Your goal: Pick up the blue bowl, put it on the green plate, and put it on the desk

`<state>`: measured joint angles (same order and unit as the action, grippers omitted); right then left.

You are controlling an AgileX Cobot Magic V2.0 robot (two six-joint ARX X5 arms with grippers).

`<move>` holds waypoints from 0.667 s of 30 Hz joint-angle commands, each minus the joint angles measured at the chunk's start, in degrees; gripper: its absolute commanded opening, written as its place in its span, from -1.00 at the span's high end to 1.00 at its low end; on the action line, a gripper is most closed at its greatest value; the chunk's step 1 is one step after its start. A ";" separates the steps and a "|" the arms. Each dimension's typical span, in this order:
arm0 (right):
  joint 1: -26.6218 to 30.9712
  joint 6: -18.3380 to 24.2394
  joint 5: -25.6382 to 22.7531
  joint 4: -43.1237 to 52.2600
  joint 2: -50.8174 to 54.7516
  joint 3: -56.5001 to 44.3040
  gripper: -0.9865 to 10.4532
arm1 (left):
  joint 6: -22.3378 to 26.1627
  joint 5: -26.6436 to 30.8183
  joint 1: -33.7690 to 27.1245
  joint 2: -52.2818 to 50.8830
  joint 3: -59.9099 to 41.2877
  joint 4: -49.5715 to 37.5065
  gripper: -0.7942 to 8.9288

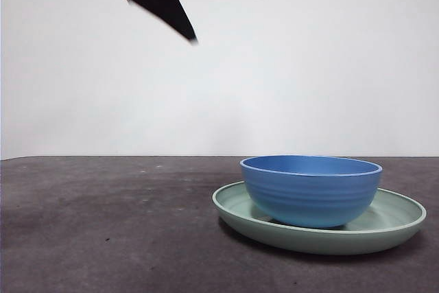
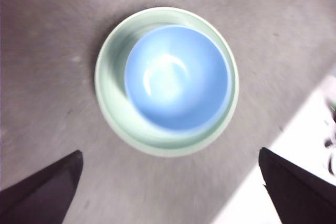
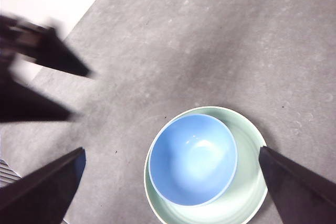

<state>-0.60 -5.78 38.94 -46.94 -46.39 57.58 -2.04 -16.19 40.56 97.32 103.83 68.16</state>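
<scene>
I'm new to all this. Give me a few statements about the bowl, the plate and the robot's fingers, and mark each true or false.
1. The blue bowl sits inside the green plate. True.
2. The bowl is upside down. False: it stands upright, its hollow showing from above.
3. The left gripper has its fingers clamped on the bowl. False: they are spread wide, well above it, holding nothing.
4. The plate rests on the desk. True.
5. The right gripper holds the plate. False: it is open, above the dishes.
</scene>
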 commanded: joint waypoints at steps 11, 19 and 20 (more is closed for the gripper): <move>-0.07 0.42 0.04 -3.37 -0.33 0.94 -0.22 | 6.40 0.33 -8.39 -27.87 -16.44 -1.22 -0.34; -0.07 0.48 0.00 -3.30 -0.35 0.94 -0.22 | 6.47 -0.22 -9.31 -45.72 -34.69 -9.38 -0.33; -0.07 0.48 0.00 -3.32 -0.35 0.94 -0.22 | 6.45 -0.66 -9.31 -47.60 -36.57 -9.97 -0.33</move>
<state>-0.60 -5.78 38.94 -50.57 -46.39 57.58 3.66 -16.43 30.98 50.61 68.18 59.31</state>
